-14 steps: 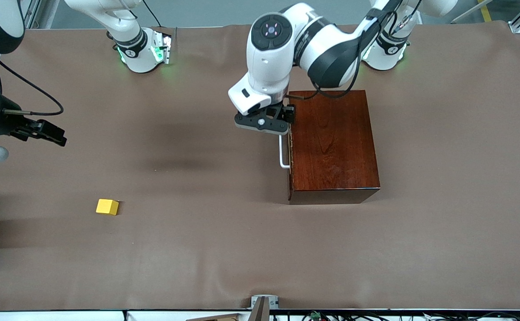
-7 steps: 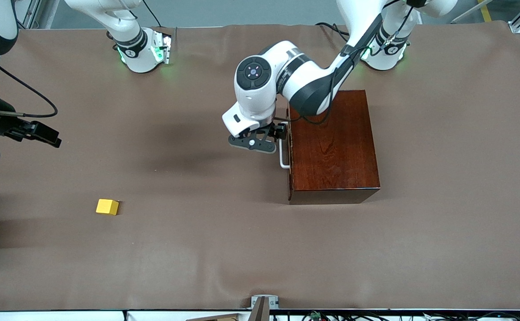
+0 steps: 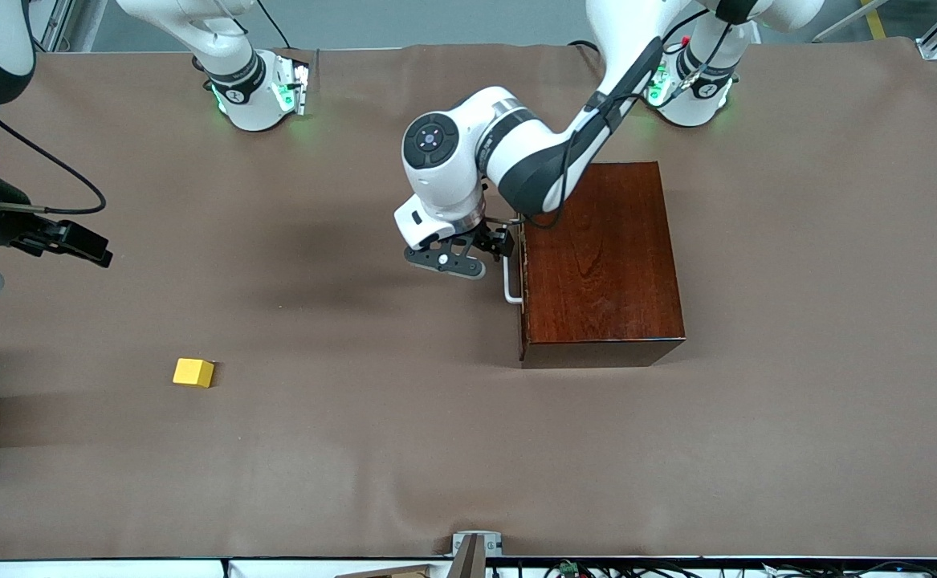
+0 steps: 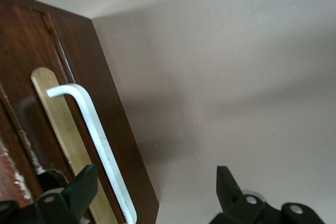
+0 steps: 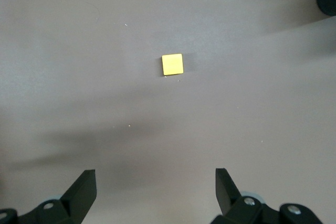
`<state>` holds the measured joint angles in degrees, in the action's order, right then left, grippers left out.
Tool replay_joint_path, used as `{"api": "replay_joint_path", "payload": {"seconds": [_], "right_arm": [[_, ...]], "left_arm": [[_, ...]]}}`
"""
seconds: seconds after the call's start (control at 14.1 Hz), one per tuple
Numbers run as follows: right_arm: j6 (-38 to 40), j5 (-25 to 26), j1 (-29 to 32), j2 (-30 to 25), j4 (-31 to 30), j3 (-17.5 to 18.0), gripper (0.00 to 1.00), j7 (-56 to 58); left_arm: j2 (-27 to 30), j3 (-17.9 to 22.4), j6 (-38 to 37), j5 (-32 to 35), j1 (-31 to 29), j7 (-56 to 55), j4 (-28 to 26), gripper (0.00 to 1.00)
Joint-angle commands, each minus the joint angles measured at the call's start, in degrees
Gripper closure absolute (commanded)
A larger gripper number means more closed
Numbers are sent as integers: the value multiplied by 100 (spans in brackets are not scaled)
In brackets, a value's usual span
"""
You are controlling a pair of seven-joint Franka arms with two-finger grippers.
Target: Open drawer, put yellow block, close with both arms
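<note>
Drawer (image 3: 523, 273) shut (contents unseen); left pincer (image 4: 152, 195) and right pincer (image 5: 156, 192) gape.

Left arm bent low, left pincer (image 3: 474, 255) spread wide, pointing down — right arm raised at the desk's edge, right pincer (image 5: 156, 192) spread wide, waiting.

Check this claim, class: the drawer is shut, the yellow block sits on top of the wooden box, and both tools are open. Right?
One error: the yellow block lies on the table, toward the right arm's end, not on the wooden box. The front view shows it. The rest stands.
</note>
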<state>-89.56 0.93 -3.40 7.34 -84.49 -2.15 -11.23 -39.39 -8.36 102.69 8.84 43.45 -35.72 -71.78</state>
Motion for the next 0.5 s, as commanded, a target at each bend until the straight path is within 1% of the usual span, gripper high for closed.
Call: {"api": "replay_joint_path", "payload": {"seconds": [0.0, 0.14, 0.28, 0.42], "right_arm": [[44, -23, 41, 40, 99, 31, 0, -81], [26, -32, 15, 66, 90, 31, 0, -72], [0, 12, -81, 381, 90, 57, 0, -63], [-376, 56, -362, 759, 90, 66, 0, -46]], "left_arm": [[-87, 115, -327, 302, 76, -74, 155, 0], [-95, 159, -468, 320, 76, -363, 147, 0], [-121, 177, -487, 311, 76, -584, 147, 0], [-192, 177, -478, 311, 76, -1040, 155, 0]]}}
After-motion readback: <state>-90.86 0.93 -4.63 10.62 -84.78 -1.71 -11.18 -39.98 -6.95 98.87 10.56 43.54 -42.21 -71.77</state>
